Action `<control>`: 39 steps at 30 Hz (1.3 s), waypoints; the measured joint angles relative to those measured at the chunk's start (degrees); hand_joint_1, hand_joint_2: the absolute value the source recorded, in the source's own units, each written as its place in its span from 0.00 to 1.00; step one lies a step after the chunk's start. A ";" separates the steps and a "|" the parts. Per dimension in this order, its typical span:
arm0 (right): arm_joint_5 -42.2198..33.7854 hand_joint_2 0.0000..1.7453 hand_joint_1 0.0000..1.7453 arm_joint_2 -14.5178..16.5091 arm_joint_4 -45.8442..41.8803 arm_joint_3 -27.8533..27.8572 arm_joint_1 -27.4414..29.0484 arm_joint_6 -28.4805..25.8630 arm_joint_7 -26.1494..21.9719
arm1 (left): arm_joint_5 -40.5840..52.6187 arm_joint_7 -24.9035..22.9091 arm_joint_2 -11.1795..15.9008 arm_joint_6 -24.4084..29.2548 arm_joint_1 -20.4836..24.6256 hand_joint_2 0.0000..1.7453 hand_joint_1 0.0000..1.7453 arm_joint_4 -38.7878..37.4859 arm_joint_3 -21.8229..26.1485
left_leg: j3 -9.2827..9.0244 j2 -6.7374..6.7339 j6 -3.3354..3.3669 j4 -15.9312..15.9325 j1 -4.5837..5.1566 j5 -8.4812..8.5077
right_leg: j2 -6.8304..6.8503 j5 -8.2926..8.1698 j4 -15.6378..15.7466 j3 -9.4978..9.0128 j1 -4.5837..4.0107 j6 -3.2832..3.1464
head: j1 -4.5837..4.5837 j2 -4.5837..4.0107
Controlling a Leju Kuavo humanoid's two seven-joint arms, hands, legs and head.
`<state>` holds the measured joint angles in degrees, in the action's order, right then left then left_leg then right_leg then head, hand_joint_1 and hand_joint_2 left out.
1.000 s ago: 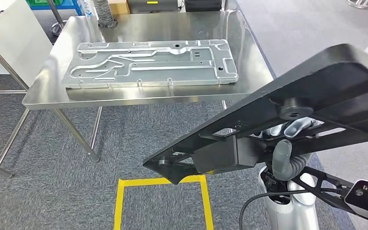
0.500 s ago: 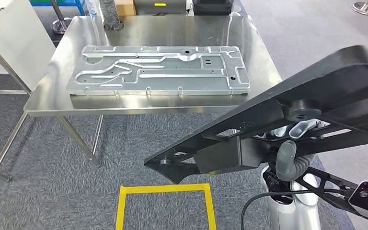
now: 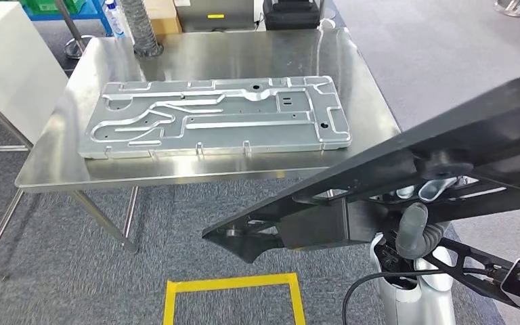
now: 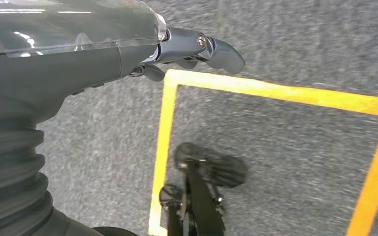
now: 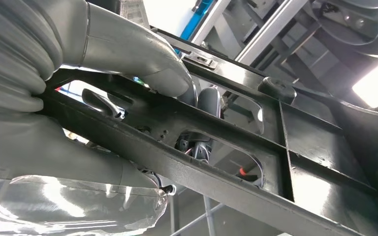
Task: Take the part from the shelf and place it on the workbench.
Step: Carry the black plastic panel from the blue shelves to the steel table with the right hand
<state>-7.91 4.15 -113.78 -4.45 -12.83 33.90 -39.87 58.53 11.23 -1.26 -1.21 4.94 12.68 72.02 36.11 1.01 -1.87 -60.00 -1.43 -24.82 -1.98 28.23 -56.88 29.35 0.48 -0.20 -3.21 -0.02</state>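
Note:
My right hand [image 3: 416,227] grips a large black frame-like part [image 3: 447,142] from beneath, low on the right of the head view. The part slopes down to the left, over the carpet in front of the table. In the right wrist view the thumb [image 5: 128,49] presses on one of the black part's [image 5: 236,147] ribs, with fingers reaching through an opening. The workbench is a steel table [image 3: 230,54] ahead, carrying a flat silver machined plate [image 3: 217,125]. My left hand [image 4: 197,46] hangs over the floor, fingers extended and holding nothing.
A yellow tape square [image 3: 233,281] marks the grey carpet just before my feet, the same tape square [image 4: 275,93] lying under the left hand. A white cabinet [image 3: 7,61] stands left of the table. A ribbed hose [image 3: 135,27] and boxes stand behind it.
The whole picture has shifted: the camera has moved and the table now looks nearer and lower in the frame. The black part stays in my right hand, its slope about the same.

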 joint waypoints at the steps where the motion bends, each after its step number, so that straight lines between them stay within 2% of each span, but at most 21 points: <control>1: -0.10 1.00 1.00 0.01 0.07 0.08 -0.02 0.11 0.02 | -0.03 0.03 0.01 0.02 -0.04 1.00 0.00 0.00 0.00 | -0.24 0.13 0.43 1.22 0.09 1.01 | -0.21 0.37 -0.07 -0.09 -0.03 0.37 | 0.00 0.00; 3: -0.02 1.00 1.00 0.02 0.10 0.33 -0.05 0.26 0.04 | -0.13 0.10 0.02 0.03 0.03 1.00 0.00 0.00 0.00 | -0.59 -0.06 1.52 1.46 0.28 0.84 | -0.47 0.61 -0.32 -0.20 -0.06 1.08 | 0.00 0.00; 5: 0.36 1.00 1.00 0.03 -0.05 0.63 -0.07 0.37 0.04 | -0.24 0.20 0.01 0.03 0.14 1.00 0.00 0.00 0.01 | -1.49 -0.14 2.33 1.78 0.17 0.68 | 0.12 0.69 -2.49 0.44 0.03 1.59 | 0.01 0.00; 7: 0.59 1.00 1.00 0.04 -0.21 0.84 -0.09 0.42 0.02 | -0.30 0.27 0.01 0.03 0.21 1.00 0.00 0.00 0.02 | -2.41 -0.17 2.94 2.02 0.17 0.13 | 1.03 2.07 -8.46 3.91 0.14 1.98 | 0.01 0.00; 9: 0.64 1.00 1.00 0.04 -0.31 0.99 0.05 0.44 0.00 | -0.32 0.28 0.01 0.03 0.17 1.00 0.00 0.00 0.02 | -3.15 -0.18 3.22 2.04 0.33 -0.67 | 1.37 4.87 -15.26 8.94 0.20 2.21 | 0.00 0.00; 10: 0.68 1.00 1.00 0.04 -0.34 1.07 0.16 0.43 0.00 | -0.32 0.28 0.01 0.03 0.12 1.00 0.00 0.00 0.02 | -3.63 -0.18 3.28 2.04 0.43 -1.12 | 1.40 5.68 -16.94 10.75 0.21 2.18 | 0.00 0.00; 11: 0.72 1.00 1.00 0.04 -0.39 1.11 0.22 0.41 0.00 | -0.32 0.28 0.01 0.03 0.06 1.00 0.00 0.00 0.02 | -4.23 -0.17 3.32 2.04 0.56 -1.59 | 1.41 5.41 -16.71 11.56 0.18 2.04 | 0.00 0.00; 12: 0.74 1.00 1.00 0.04 -0.49 1.14 0.24 0.38 0.00 | -0.32 0.30 0.01 0.03 0.04 1.00 0.00 0.00 0.02 | -4.96 -0.15 3.34 2.05 0.71 -2.12 | 1.43 3.77 -14.46 11.36 0.06 1.73 | 0.00 0.00; 14: 0.76 1.00 1.00 0.04 -0.84 1.19 0.27 0.32 0.00 | -0.28 0.32 -0.09 0.02 0.07 1.00 0.00 -0.01 0.02 | -6.48 -0.13 3.28 2.09 1.05 -3.21 | 1.56 -1.91 -6.92 9.31 -0.48 0.57 | 0.00 0.00; 16: 0.75 1.00 1.00 0.04 -1.17 1.27 0.32 0.23 0.01 | -0.23 0.31 -0.24 -0.01 0.15 1.00 0.00 -0.02 0.02 | -7.33 -0.05 2.83 2.28 1.24 -4.11 | 1.67 -4.99 -2.07 7.89 -1.07 -0.47 | 0.06 0.00; 20: 0.73 1.00 1.00 0.22 -1.82 1.42 0.55 0.21 0.02 | -0.22 0.27 -0.21 0.03 0.28 1.00 0.00 -0.02 0.02 | -7.67 -0.23 1.71 0.27 1.37 -4.32 | 1.54 -4.92 -0.33 5.99 -0.77 -1.21 | 0.08 0.00; 22: 0.74 1.00 1.00 0.48 -2.05 1.48 0.62 0.22 0.01 | -0.23 0.28 -0.17 0.04 0.40 1.00 0.00 -0.02 0.02 | -5.01 -0.37 1.32 -4.90 1.23 -5.66 | 1.61 -4.46 0.23 4.56 -0.49 -1.54 | 0.06 0.00; 24: 0.85 1.00 1.00 0.68 -2.10 1.61 0.72 -0.10 0.01 | -0.20 0.30 -0.11 0.05 0.35 1.00 0.00 -0.02 0.02 | -0.56 -0.44 0.69 -11.42 0.99 -8.54 | 1.56 -3.71 0.29 3.78 -0.47 -1.72 | 0.04 0.00; 26: 0.94 1.00 1.00 0.75 -2.09 1.76 0.83 -0.51 0.02 | -0.13 0.35 -0.05 0.05 0.23 1.00 0.00 -0.02 0.02 | 2.22 -0.47 0.24 -14.61 0.81 -10.63 | 1.46 -3.16 0.26 3.28 -0.45 -1.66 | 0.04 0.00; 27: 0.92 1.00 1.00 0.76 -2.06 1.87 0.84 -0.61 0.02 | -0.07 0.38 -0.05 0.05 0.19 1.00 0.00 -0.02 0.02 | 2.77 -0.50 0.16 -14.80 0.74 -10.82 | 1.41 -2.95 0.24 3.06 -0.43 -1.61 | 0.04 0.00; 31: 0.43 1.00 1.00 0.77 -1.86 2.56 0.80 -0.32 0.02 | 0.17 0.44 -0.03 -0.01 0.15 1.00 0.00 -0.02 0.02 | 2.65 -0.59 -0.01 -11.62 0.54 -8.67 | 1.32 -2.20 0.14 2.16 -0.30 -1.31 | 0.04 0.00; 33: -0.11 1.00 1.00 0.86 -1.52 3.57 0.56 0.71 0.02 | 0.20 0.45 0.00 -0.04 0.15 1.00 0.00 -0.02 0.02 | 1.31 -0.62 -0.06 -7.07 0.40 -5.22 | 1.32 -1.60 -0.01 1.51 -0.21 -1.07 | 0.04 0.00; 35: -0.90 1.00 1.00 1.04 0.08 6.67 -0.64 2.63 0.04 | 0.16 0.45 0.03 -0.12 0.14 1.00 0.00 -0.02 0.02 | -0.57 -0.66 0.95 -0.69 0.43 -0.86 | 1.23 -0.33 -0.60 0.58 -0.25 0.06 | 0.05 0.00; 36: -1.05 1.00 1.00 1.10 0.92 8.11 -1.36 3.18 0.05 | 0.13 0.46 0.03 -0.14 0.15 1.00 0.00 -0.02 0.02 | -1.17 -0.66 1.60 0.92 0.44 0.12 | 1.22 0.15 -1.02 0.42 -0.27 0.61 | 0.05 0.00; 37: -1.10 1.00 1.00 1.14 1.77 9.46 -2.13 3.49 0.06 | 0.07 0.51 0.03 -0.16 0.19 1.00 0.00 -0.02 0.02 | -1.53 -0.66 2.35 1.46 0.49 0.15 | 1.23 0.54 -1.98 0.68 -0.27 1.14 | 0.05 0.00; 39: -0.96 1.00 1.00 1.13 3.00 10.76 -3.36 2.94 0.03 | -0.01 0.64 0.02 -0.18 0.30 1.00 0.00 -0.02 0.02 | -2.11 -0.66 2.94 1.62 0.40 -0.13 | 1.42 1.87 -6.65 3.36 -0.13 1.65 | 0.06 0.00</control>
<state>-8.86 5.28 -110.78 6.32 -16.19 36.84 -39.84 58.52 11.88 -1.23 -1.39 5.24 12.66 72.04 34.00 0.34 1.07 -58.38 -1.03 -24.95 -0.56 30.10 -63.53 32.71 0.36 1.45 -3.15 -0.02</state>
